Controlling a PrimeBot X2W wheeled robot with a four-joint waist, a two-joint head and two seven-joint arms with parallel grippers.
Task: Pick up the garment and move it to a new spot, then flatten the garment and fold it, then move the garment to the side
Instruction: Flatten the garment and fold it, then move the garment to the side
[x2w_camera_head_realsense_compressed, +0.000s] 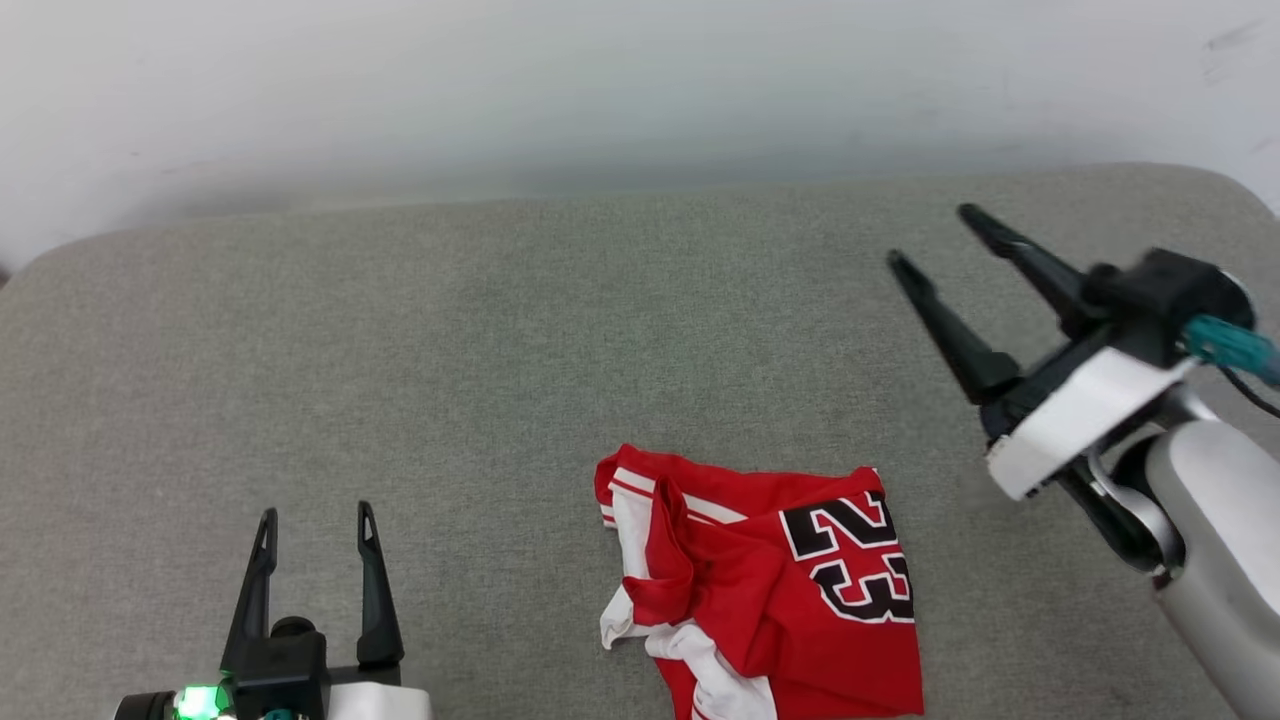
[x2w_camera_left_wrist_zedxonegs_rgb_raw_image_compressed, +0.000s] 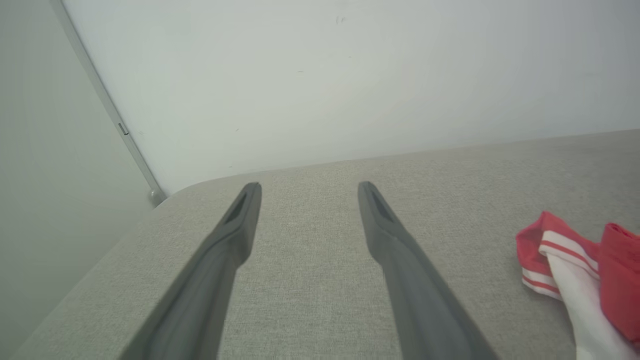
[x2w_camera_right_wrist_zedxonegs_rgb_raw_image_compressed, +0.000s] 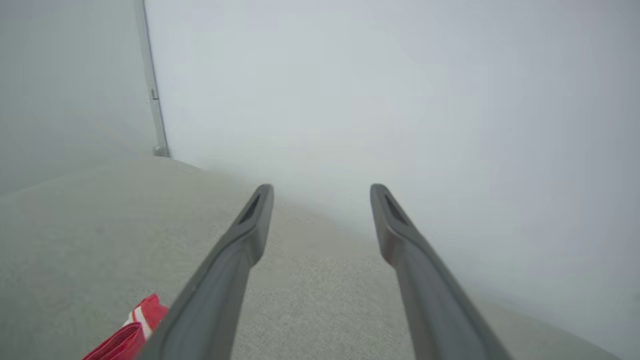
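Obs: the red soft-fabric jersey (x2w_camera_head_realsense_compressed: 760, 580) with white striped cuffs and a black "23" lies bunched and doubled over itself on the grey woven cushion surface (x2w_camera_head_realsense_compressed: 480, 340), near the front edge, right of centre. The left gripper (x2w_camera_head_realsense_compressed: 316, 512) sits low at front left and the right gripper (x2w_camera_head_realsense_compressed: 931, 234) hangs raised at far right, both with fingers spread, empty and well apart from the cloth. Judgement: flattening looks to be the step in hand. Pinch two well-separated edges, one layer each, then draw them apart low over the surface so the folds slide out rather than drag.
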